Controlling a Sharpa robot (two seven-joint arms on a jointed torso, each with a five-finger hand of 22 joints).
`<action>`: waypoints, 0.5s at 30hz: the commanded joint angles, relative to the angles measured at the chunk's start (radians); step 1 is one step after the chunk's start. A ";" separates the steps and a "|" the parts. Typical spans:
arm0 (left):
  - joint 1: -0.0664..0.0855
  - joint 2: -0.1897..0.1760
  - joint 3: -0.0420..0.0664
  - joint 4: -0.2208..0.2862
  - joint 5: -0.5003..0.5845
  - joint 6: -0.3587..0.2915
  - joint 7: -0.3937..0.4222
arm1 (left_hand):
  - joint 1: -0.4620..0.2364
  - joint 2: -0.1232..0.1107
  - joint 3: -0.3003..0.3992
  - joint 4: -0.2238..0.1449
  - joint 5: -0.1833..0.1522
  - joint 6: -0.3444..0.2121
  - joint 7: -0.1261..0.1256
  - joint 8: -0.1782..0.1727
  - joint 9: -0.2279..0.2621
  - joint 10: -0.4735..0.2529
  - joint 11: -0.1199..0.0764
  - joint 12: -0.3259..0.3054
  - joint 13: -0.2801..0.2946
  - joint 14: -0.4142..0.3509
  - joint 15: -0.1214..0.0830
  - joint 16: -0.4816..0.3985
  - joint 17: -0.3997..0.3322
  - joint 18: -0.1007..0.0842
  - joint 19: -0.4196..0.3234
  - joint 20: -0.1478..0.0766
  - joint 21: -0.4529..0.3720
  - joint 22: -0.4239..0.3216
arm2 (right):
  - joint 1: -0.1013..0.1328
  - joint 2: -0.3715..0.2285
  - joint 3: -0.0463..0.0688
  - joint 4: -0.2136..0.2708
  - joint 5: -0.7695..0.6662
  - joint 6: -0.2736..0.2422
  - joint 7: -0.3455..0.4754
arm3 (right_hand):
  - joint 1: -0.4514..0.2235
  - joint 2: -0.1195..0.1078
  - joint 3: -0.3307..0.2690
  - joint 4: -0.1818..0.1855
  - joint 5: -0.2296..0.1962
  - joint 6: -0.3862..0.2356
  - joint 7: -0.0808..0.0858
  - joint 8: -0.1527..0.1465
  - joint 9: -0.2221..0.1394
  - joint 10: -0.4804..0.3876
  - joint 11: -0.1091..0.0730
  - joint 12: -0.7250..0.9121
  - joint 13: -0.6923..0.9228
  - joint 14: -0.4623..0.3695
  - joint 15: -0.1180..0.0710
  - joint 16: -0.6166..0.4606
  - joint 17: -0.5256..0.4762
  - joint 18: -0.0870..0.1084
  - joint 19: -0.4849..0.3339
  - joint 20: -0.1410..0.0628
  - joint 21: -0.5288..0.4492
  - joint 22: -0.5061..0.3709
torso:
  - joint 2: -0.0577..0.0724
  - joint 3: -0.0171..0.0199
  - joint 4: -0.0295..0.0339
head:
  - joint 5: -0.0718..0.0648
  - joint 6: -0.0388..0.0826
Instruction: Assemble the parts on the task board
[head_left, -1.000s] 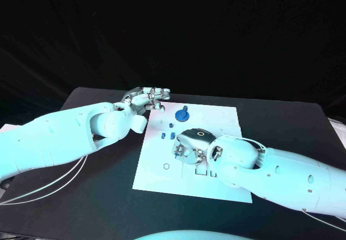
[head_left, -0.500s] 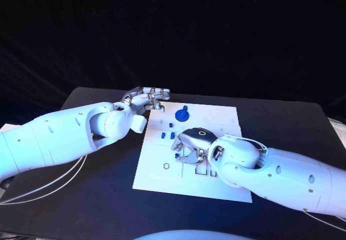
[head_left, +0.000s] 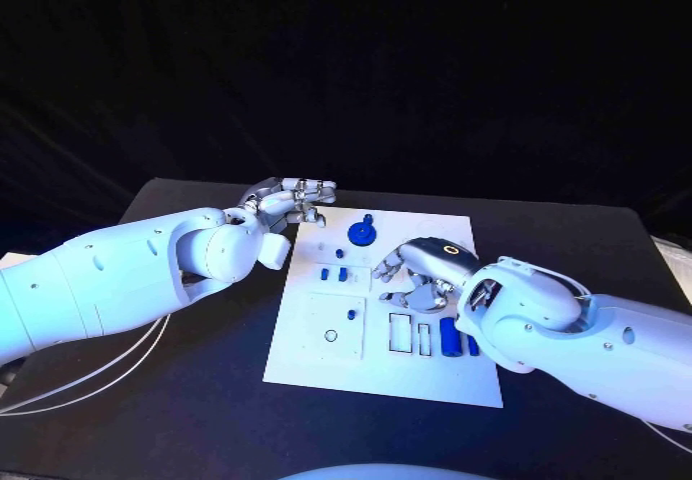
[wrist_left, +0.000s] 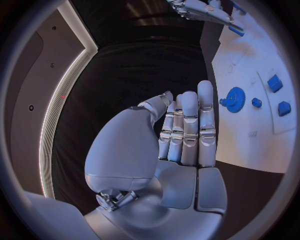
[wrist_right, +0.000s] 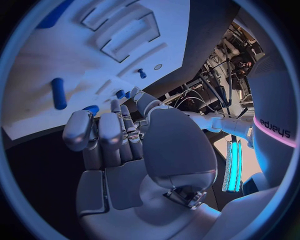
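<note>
The white task board (head_left: 325, 345) lies mid-table. On it I see a blue gear (head_left: 361, 234), two small blue pieces (head_left: 335, 273), a tiny peg (head_left: 352, 315) and two blue cylinders (head_left: 450, 335) by the near right edge. My right hand (head_left: 418, 270) hovers over the board's right half with its fingers curled down. In the right wrist view a blue bit (wrist_right: 92, 109) shows beside the fingertips (wrist_right: 80, 125); I cannot tell whether it is held. My left hand (head_left: 296, 200) sits at the board's far left corner, its fingers (wrist_left: 187, 125) straight and together, holding nothing.
Rectangular slots (head_left: 411, 335) are cut into the board near its front. The black table (head_left: 188, 400) spreads round the board, with white cables (head_left: 87, 375) trailing at the left. My right wrist (head_left: 577, 340) covers the middle of the board's right edge.
My right hand has moved from the board's middle toward its right side, uncovering the slots and the blue cylinders. The left hand has stayed where it was.
</note>
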 joint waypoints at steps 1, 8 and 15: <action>0.000 0.001 0.001 0.001 -0.005 0.015 0.003 | 0.003 0.004 -0.006 -0.001 0.002 -0.005 0.003 0.004 -0.001 -0.007 0.002 0.006 0.001 -0.009 0.000 -0.006 -0.002 0.019 -0.007 -0.003 -0.005 -0.001 | 0.024 -0.039 0.003 0.011 0.063 0.021 0.003 | 0.015 -0.003 -0.009 -0.003 0.006 -0.002 -0.009 -0.002 0.000 -0.006 -0.005 0.004 -0.002 0.008 -0.003 -0.007 -0.006 0.009 -0.006 -0.006 -0.008 -0.004 | -0.001 -0.0022 -0.0035 | -0.008 0.006; 0.000 0.001 0.000 0.003 -0.011 0.019 0.004 | 0.012 0.004 -0.006 -0.009 0.001 -0.004 0.003 0.006 -0.001 -0.008 0.002 0.009 0.002 -0.010 0.000 -0.006 -0.004 0.020 -0.006 -0.004 -0.008 -0.003 | 0.049 -0.091 0.004 0.002 0.011 0.093 -0.023 | 0.026 -0.003 -0.035 -0.012 0.002 -0.015 -0.013 -0.005 -0.002 -0.069 0.002 -0.003 -0.006 0.004 0.002 -0.024 -0.027 0.015 -0.026 -0.005 -0.034 -0.037 | -0.002 -0.0013 -0.0053 | -0.012 0.012; -0.001 0.001 0.000 0.003 -0.013 0.020 0.004 | 0.014 0.004 -0.006 -0.010 0.001 -0.004 0.003 0.006 -0.001 -0.008 0.002 0.010 0.002 -0.010 0.000 -0.006 -0.004 0.020 -0.006 -0.004 -0.008 -0.003 | 0.049 -0.084 0.003 -0.023 -0.031 0.122 -0.060 | 0.039 0.008 -0.047 -0.016 -0.001 -0.021 -0.016 -0.004 -0.002 -0.093 0.007 0.003 -0.005 -0.002 0.007 -0.044 -0.050 0.020 -0.040 -0.003 -0.053 -0.060 | -0.002 -0.0016 -0.0022 | -0.015 0.015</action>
